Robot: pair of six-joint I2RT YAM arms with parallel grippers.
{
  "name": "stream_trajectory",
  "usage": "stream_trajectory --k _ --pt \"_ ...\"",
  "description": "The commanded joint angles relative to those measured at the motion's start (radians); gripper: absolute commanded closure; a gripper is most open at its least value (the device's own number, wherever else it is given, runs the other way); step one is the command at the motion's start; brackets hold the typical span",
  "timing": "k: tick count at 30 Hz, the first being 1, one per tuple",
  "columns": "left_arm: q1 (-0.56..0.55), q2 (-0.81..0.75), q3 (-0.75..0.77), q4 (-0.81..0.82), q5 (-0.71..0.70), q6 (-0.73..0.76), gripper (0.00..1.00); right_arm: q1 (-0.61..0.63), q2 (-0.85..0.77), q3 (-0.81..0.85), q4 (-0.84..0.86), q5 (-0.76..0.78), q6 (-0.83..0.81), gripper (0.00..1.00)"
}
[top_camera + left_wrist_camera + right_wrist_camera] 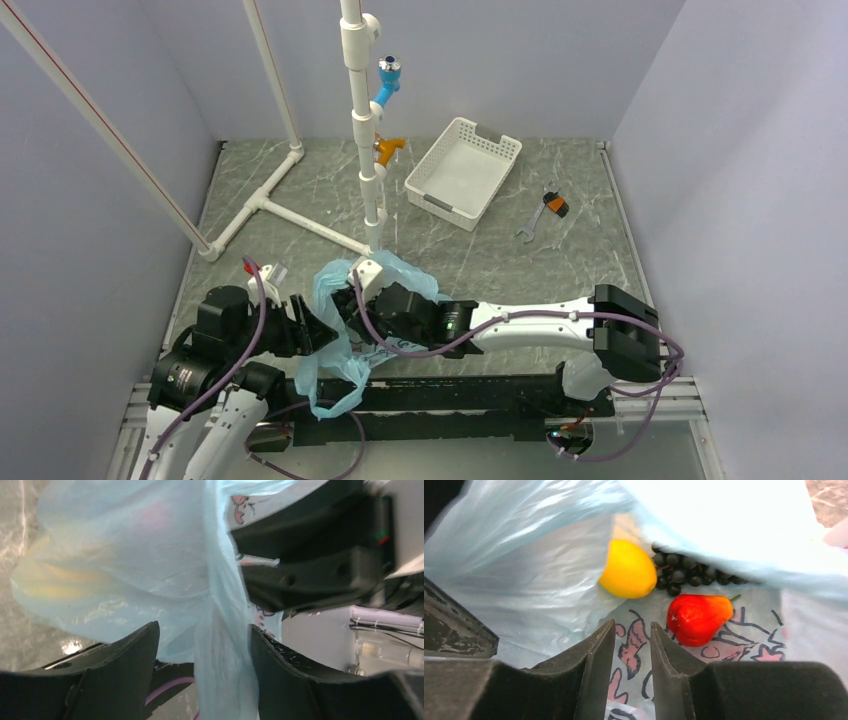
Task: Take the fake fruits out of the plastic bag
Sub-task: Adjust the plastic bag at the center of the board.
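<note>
The plastic bag (400, 270) lies crumpled at the near middle of the table between both arms. Inside it, the right wrist view shows the fake fruits: a yellow round piece (629, 570), dark grapes (684, 571) half under a fold, and a red-orange piece (696, 617). My right gripper (633, 627) is inside the bag, its jaws a narrow gap apart over the printed film, just short of the fruits and holding nothing. My left gripper (205, 635) is open; a hanging strand of the bag (222, 645) runs between its fingers without being pinched.
A white perforated basket (462, 172) stands at the back middle, with an orange-handled wrench (545, 212) to its right. A white pipe post (365, 150) with coloured taps rises just behind the bag, its base pipes (270, 205) running left.
</note>
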Motion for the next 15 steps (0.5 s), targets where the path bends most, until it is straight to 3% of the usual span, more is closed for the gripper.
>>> stream_trajectory --k 1,3,5,7,11,15 --pt "-0.002 -0.044 -0.037 -0.045 0.060 -0.033 0.39 -0.030 -0.043 -0.031 0.096 -0.020 0.085 0.65" --pt "-0.001 -0.054 -0.055 -0.058 0.096 -0.018 0.57 -0.047 -0.032 -0.038 0.081 0.017 0.091 0.64" --pt "-0.001 -0.051 -0.060 -0.090 0.089 0.003 0.85 -0.080 -0.025 -0.046 0.064 0.055 0.080 0.62" --pt "-0.001 -0.040 -0.057 -0.118 0.094 0.031 0.98 -0.139 -0.029 -0.045 0.035 0.085 0.063 0.61" --pt "-0.001 0.004 -0.061 -0.167 0.106 0.074 1.00 -0.284 -0.053 -0.028 0.019 0.075 0.027 0.51" --pt "-0.002 0.001 -0.097 -0.150 0.143 0.074 1.00 -0.322 -0.021 0.049 -0.028 0.136 -0.050 0.41"
